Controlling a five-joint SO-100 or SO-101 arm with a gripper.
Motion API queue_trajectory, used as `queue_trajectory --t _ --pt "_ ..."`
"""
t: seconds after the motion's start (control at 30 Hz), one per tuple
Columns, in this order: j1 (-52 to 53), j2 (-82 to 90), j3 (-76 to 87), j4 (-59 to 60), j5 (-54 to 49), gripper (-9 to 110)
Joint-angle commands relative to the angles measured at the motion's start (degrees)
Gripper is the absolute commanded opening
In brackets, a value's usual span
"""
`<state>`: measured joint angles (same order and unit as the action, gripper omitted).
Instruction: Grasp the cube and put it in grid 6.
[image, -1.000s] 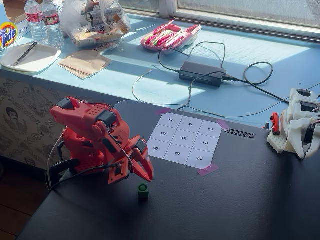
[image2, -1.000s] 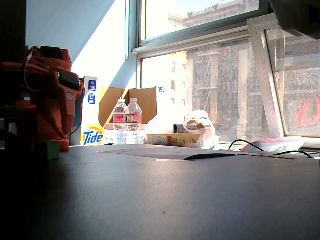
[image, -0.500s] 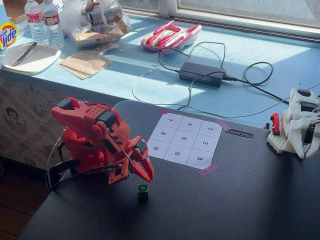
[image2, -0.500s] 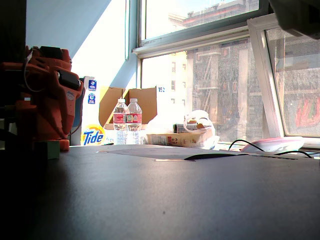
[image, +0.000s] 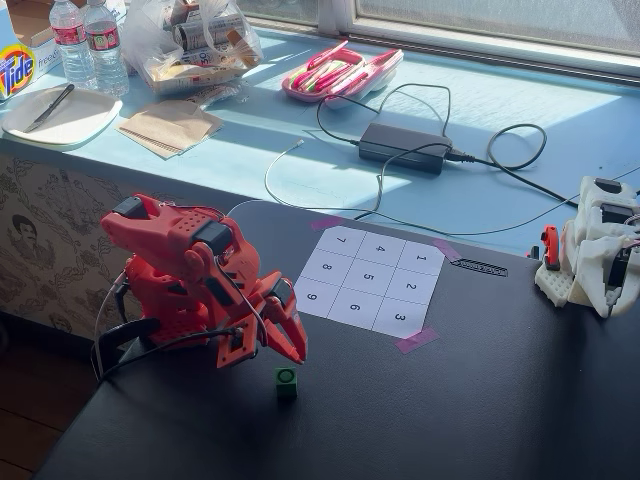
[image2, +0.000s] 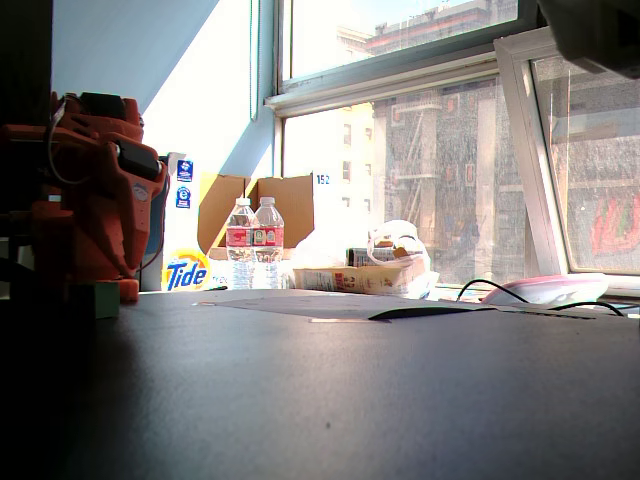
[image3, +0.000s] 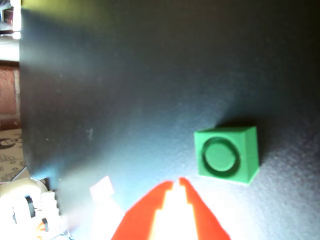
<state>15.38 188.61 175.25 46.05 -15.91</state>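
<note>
While the red arm (image: 190, 280) sits folded low at the table's left edge in a fixed view, I read its gripper (image: 290, 350) as closed: in the wrist view the two red fingers (image3: 172, 212) meet at a point w/ no gap, holding nothing.

Cube (image: 286, 381): green, dark ring on top, resting on the black table (image: 500, 400) just beside the fingertips, apart from them; in the wrist view it (image3: 227, 155) lies right of the tips. In a low fixed view it (image2: 106, 298) shows dimly in front of the arm's base (image2: 85, 200).

Grid 6 (image: 356, 308): bottom-middle cell of the white numbered sheet (image: 367, 280), near the cube, up and right of it in a fixed view; cell bare. Bare tabletop between cube and cell; I see no obstruction.

Surroundings: pink tape (image: 416, 340) at sheet corners; white device (image: 598, 245) at the table's right edge. Blue sill behind: power brick (image: 403, 147) w/ cables, pink tray (image: 340, 72), napkins (image: 168, 127), white plate (image: 58, 114), two water bottles (image: 88, 42), Tide box (image: 16, 68).
</note>
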Motion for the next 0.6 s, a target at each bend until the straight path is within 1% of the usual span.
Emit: queue_trajectory --t 0.0,0.17,0.37,0.5,0.57 --pt "-0.4 0.4 4.2 0.4 -0.7 0" --pt "0.9 0.4 3.7 -1.1 0.1 0" --pt "-0.5 0.4 -2.1 5.8 -0.6 1" --pt "-1.3 -1.0 -9.9 9.9 -1.2 3" --pt "-1.2 -7.4 -17.3 10.8 -1.7 3"
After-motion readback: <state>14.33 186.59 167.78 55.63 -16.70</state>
